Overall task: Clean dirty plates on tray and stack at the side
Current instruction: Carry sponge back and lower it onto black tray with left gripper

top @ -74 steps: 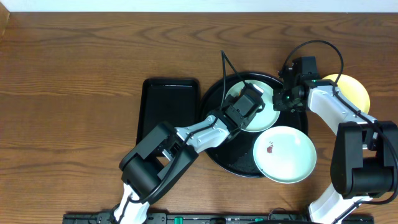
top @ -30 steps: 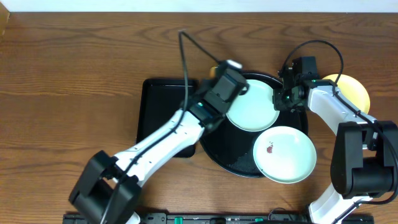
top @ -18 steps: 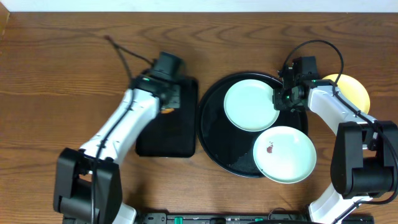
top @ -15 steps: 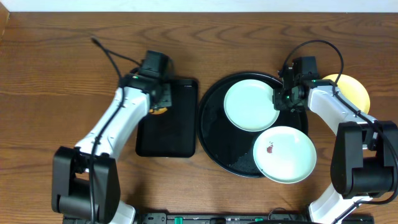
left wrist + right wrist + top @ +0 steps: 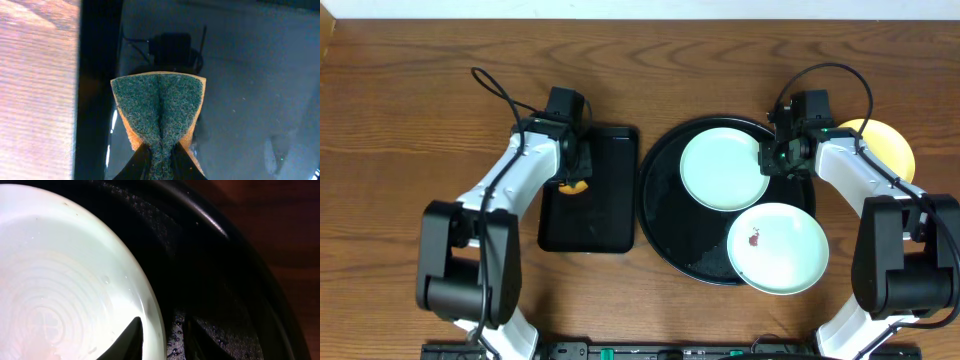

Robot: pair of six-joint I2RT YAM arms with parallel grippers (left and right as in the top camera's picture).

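Note:
A clean-looking mint plate (image 5: 720,168) lies at the back of the round black tray (image 5: 670,220). My right gripper (image 5: 772,160) is partly open over its right rim; in the right wrist view one finger lies on the plate (image 5: 65,280) and the other outside the rim, with the gripper (image 5: 162,340) astride it. A second mint plate (image 5: 778,248) with a reddish smear (image 5: 755,238) sits at the tray's front right, overhanging its rim. The yellow plate (image 5: 880,145) lies on the table at the right, partly hidden by my right arm. My left gripper (image 5: 570,178) is shut on a sponge (image 5: 159,107).
The sponge, green pad over orange, hangs over the left part of the wet rectangular black tray (image 5: 605,220), which stands left of the round tray. Bare wood tabletop (image 5: 420,120) stretches to the left and back. The right arm's cable loops above the yellow plate.
My left arm has swung left with the sponge, from the back mint plate to the rectangular tray. My right gripper and all the plates have stayed put.

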